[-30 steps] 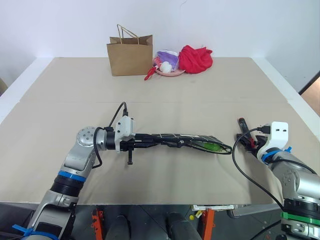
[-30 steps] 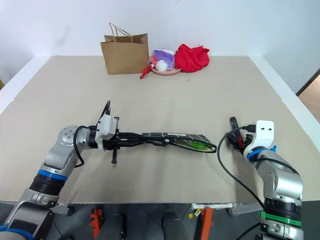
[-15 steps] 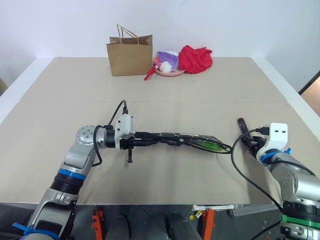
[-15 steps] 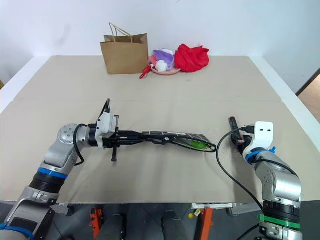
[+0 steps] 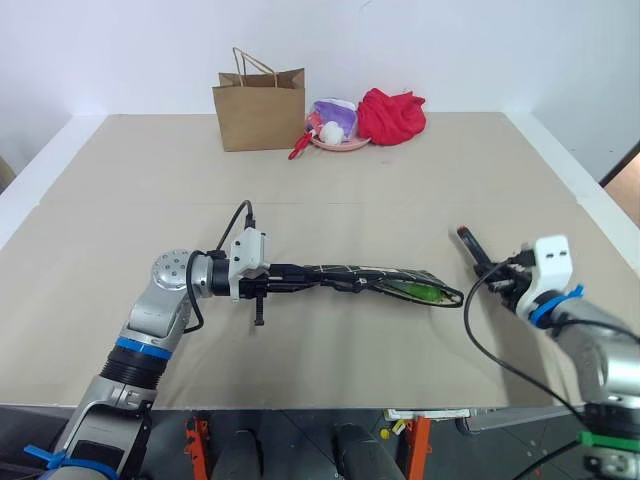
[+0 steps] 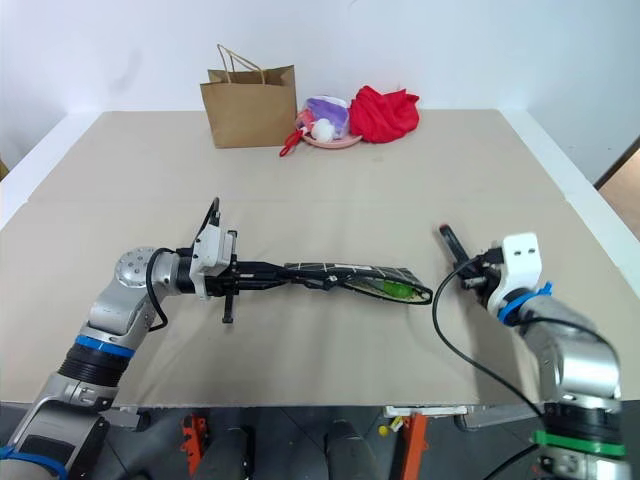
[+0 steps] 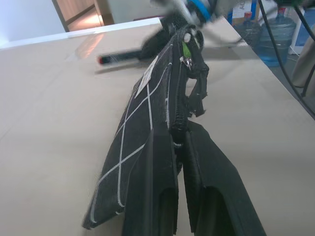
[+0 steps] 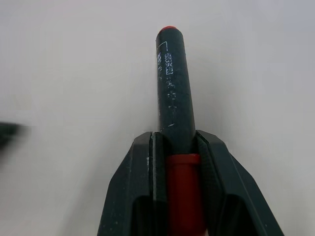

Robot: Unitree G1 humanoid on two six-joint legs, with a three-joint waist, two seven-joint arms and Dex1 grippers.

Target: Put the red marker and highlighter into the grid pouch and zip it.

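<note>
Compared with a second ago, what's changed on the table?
The right gripper has shut its fingers on the red marker and lifted it off the table, swinging it toward the grid pouch. The left gripper stays clamped on the pouch's end in the same place, the highlighter still green inside the open mouth. The paper bag and red cloth are unmoved.

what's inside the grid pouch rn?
Green highlighter sits in the open mouth of the grid pouch; deeper inside is hidden by fabric. Red marker is outside, in the right gripper.
</note>
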